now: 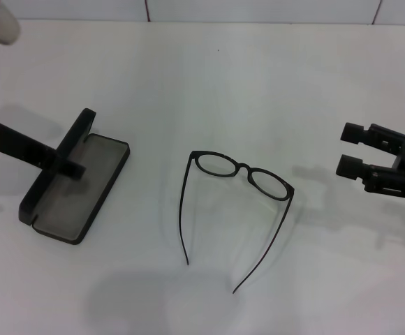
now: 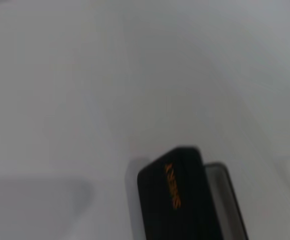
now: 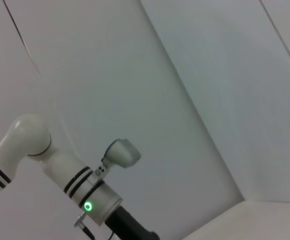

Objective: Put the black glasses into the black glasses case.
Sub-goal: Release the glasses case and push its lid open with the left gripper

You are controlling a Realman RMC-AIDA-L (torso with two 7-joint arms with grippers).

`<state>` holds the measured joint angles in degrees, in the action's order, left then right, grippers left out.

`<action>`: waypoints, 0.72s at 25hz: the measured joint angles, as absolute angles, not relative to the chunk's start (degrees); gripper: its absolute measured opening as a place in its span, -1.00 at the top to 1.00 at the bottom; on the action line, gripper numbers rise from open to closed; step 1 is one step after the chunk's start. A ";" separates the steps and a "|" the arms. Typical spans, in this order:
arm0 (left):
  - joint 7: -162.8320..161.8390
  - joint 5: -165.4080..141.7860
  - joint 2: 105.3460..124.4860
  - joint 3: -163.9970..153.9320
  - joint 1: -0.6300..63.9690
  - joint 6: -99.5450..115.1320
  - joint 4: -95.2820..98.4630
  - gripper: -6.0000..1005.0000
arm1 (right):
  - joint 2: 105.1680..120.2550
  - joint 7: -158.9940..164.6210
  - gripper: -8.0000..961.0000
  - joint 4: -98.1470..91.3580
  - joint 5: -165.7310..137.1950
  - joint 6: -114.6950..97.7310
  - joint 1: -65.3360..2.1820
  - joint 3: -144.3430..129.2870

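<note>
Fingers on the left gripper (image 1: 66, 166) are open at the upright lid of the opened black glasses case (image 1: 84, 188), right gripper (image 1: 350, 149) hovers spread and empty, and the black glasses (image 1: 243, 172) sit unfolded on the bench (image 1: 258, 77) between them, so nothing's packed yet.

Bare white table (image 1: 258, 91) lies between the right gripper (image 1: 349, 148) and the black glasses (image 1: 241, 183), an unobstructed path. Beyond the glasses, the black glasses case (image 1: 84, 185) lies open, its raised lid next to the open left gripper (image 1: 66, 166), whose finger crosses the tray.
</note>
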<state>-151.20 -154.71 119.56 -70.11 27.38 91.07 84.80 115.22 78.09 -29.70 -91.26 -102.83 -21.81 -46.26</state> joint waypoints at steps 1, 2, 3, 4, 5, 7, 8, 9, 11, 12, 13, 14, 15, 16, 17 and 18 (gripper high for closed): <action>-151.24 -155.65 119.58 -70.27 27.78 90.86 83.89 -0.56 | 115.22 78.00 -0.84 -29.71 -91.23 -102.80 -21.78 -46.10; -151.32 -156.58 119.59 -70.41 28.11 90.67 83.23 -0.56 | 115.22 77.89 -0.84 -29.71 -91.21 -102.79 -21.76 -46.04; -151.47 -158.11 119.65 -71.01 28.40 90.30 82.94 -0.56 | 115.22 77.80 -0.84 -29.71 -91.19 -102.77 -21.74 -46.01; -151.47 -158.11 119.65 -71.01 28.40 90.30 82.94 -0.56 | 115.22 77.72 -0.84 -29.71 -91.14 -102.76 -21.73 -45.97; -151.52 -158.38 119.68 -71.48 28.44 90.24 83.12 -0.56 | 115.22 77.69 -0.84 -29.71 -91.09 -102.75 -21.71 -45.80; -151.57 -158.29 119.69 -71.79 28.55 90.23 83.35 -0.41 | 115.22 77.54 -0.84 -29.68 -90.85 -102.72 -21.62 -45.42; -151.58 -158.29 119.69 -71.82 28.69 90.23 83.41 -0.33 | 115.22 77.40 -0.84 -29.58 -90.68 -102.69 -21.59 -45.24; -151.58 -158.28 119.70 -71.82 28.77 90.23 83.41 -0.24 | 115.22 77.24 -0.84 -29.42 -90.59 -102.67 -21.57 -45.07; -151.51 -158.35 119.70 -71.93 29.01 90.23 83.35 -0.05 | 115.22 76.88 -0.84 -28.99 -90.43 -102.69 -21.54 -44.33; -151.51 -158.38 119.70 -72.23 29.14 90.23 83.35 0.05 | 115.20 76.72 -0.84 -28.68 -90.42 -102.77 -21.48 -43.73; -151.52 -158.33 119.70 -72.60 29.23 90.23 83.42 0.15 | 115.16 76.44 -0.83 -28.38 -90.41 -102.89 -21.36 -43.02; -151.53 -158.27 119.71 -72.92 29.24 90.24 83.60 0.20 | 115.12 76.28 -0.83 -28.19 -90.42 -102.98 -21.23 -42.52; -151.55 -158.23 119.71 -73.17 29.26 90.28 83.80 0.26 | 115.05 75.82 -0.83 -27.76 -90.41 -103.26 -21.07 -41.62; -151.55 -158.23 119.71 -73.32 29.28 90.37 83.96 0.32 | 115.02 75.49 -0.83 -27.56 -90.41 -103.44 -20.97 -41.12; -151.56 -158.23 119.70 -73.37 29.38 90.52 84.09 0.38 | 115.00 75.07 -0.83 -27.26 -90.41 -103.76 -20.80 -40.12; -151.56 -158.22 119.71 -73.38 29.45 90.61 84.16 0.44 | 114.97 74.78 -0.83 -27.06 -90.41 -104.14 -20.63 -39.15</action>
<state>-151.56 -158.22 119.71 -73.38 29.45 90.61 84.16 114.97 74.78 -27.06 -90.41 -104.14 -20.63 -39.15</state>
